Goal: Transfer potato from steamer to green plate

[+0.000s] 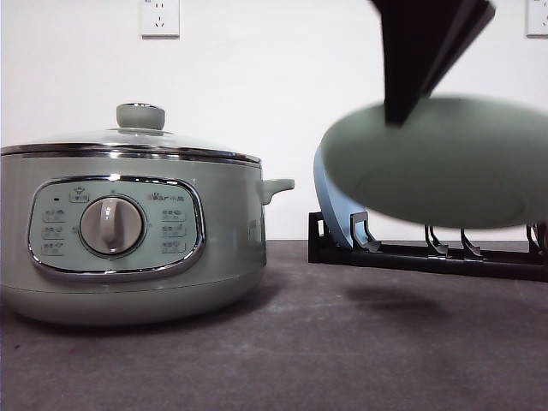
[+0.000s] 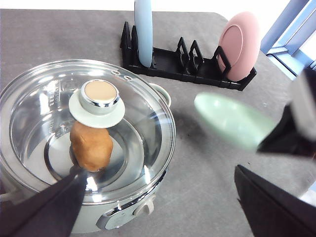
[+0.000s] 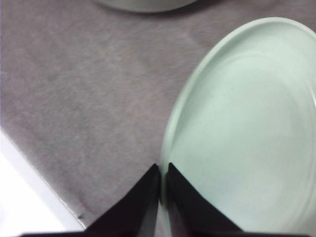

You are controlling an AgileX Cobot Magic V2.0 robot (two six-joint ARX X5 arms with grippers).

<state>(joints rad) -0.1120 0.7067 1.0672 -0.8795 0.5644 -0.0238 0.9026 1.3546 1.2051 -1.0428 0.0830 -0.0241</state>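
The potato (image 2: 91,147), orange-brown and oval, lies inside the steamer (image 1: 128,240), a pale green pot whose glass lid (image 2: 98,101) is on. The left wrist view looks down on the steamer (image 2: 148,163) from above. My left gripper (image 2: 159,170) hangs open over it, one finger (image 2: 49,207) near the pot's front rim, holding nothing. My right gripper (image 3: 161,168) is shut on the rim of the green plate (image 3: 247,138). It holds the green plate (image 1: 437,163) tilted in the air to the right of the steamer, and the plate is motion-blurred. From the left wrist, the green plate (image 2: 232,121) hangs off the right gripper (image 2: 281,140).
A black dish rack (image 2: 187,71) stands at the back of the grey table (image 1: 342,342), holding an upright blue plate (image 2: 144,29) and a pink plate (image 2: 239,44). The blue plate (image 1: 330,201) sits just behind the raised green one. The table's edge (image 3: 44,187) runs close to my right gripper.
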